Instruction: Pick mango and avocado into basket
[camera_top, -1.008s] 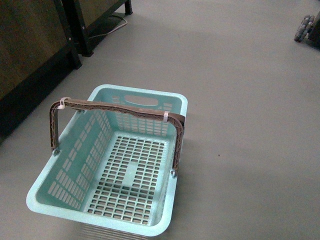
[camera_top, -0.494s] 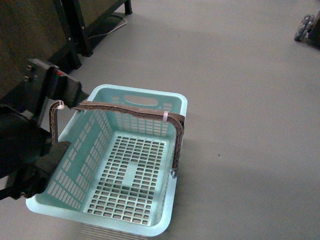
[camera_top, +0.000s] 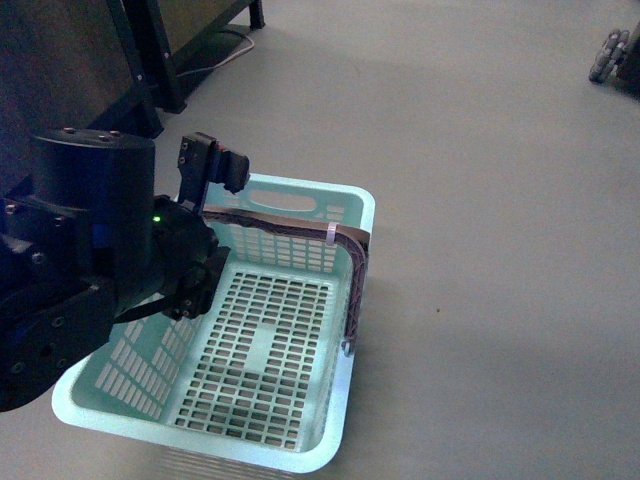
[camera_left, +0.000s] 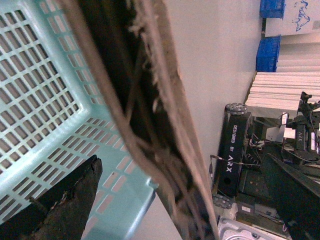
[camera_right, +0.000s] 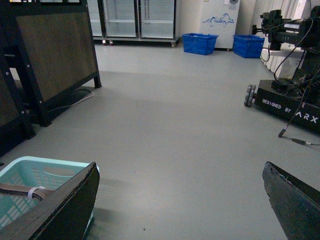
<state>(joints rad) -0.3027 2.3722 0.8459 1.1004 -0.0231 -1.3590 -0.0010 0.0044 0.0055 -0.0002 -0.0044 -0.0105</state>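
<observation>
Your left claw (camera_left: 181, 162), wide and empty, hangs over the basket (camera_top: 345, 205), whose handle (camera_top: 290, 222) runs 9-to-3 just beside it. Mango, avocado unseen.

Black cylindrical left arm (camera_top: 95, 230), blue indicator light (camera_top: 156, 217)

Left arm (camera_top: 100, 250) over basket (camera_top: 362, 205) left wall; grey floor (camera_top: 500, 250).

Basket (camera_top: 362, 208) on floor (camera_top: 480, 150); left arm (camera_top: 95, 240) over its left side; cabinet (camera_top: 60, 70) behind, to left.
</observation>
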